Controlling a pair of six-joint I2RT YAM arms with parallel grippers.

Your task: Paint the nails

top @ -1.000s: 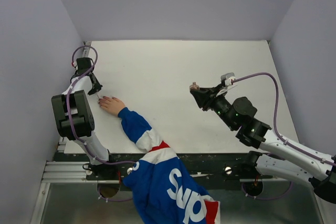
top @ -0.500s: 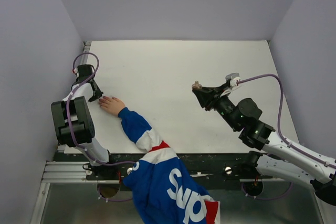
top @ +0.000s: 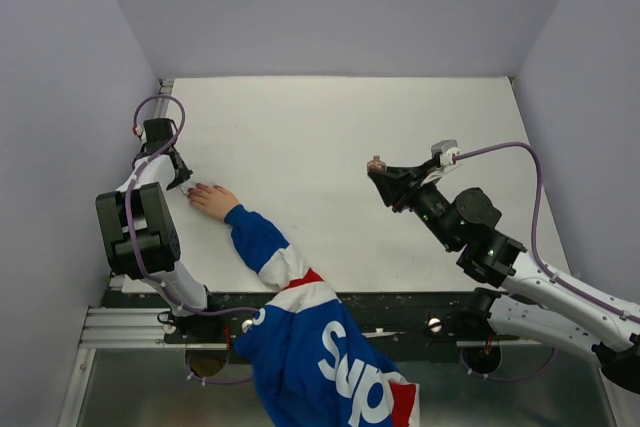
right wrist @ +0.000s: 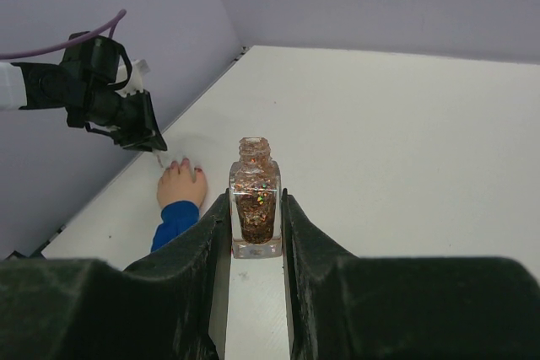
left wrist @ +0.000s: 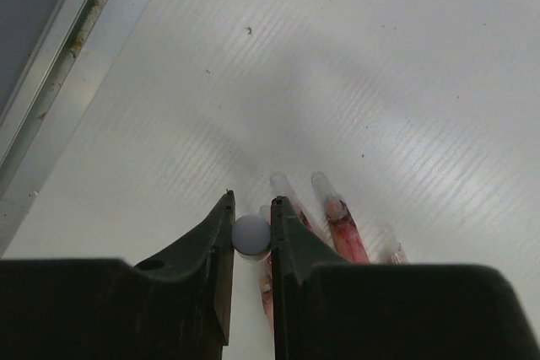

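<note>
White table fills the overhead view. At its left edge a bare hand lies flat, palm down, pointing to the upper left of the frame. A blue, white and red sleeve trails off towards the bottom.

Pinkish-red nails show at the fingertips; in the right wrist view they sit left of centre, just beneath the other arm's tool. The left gripper is right over those fingertips, jaws drawn narrow and pinching a small pale round brush cap. In its own camera, tinted fingers stretch up just right of the jaws, low in the frame. From the right wrist view a thin stem pokes down from that gripper towards the hand, but it's too small to say whether it touches a nail.

Over on the right of the overhead frame, well apart from the hand, the right gripper is clamped tight around a clear polish bottle. The bottle is upright, its neck uncapped, and packed with coppery glitter.
</note>
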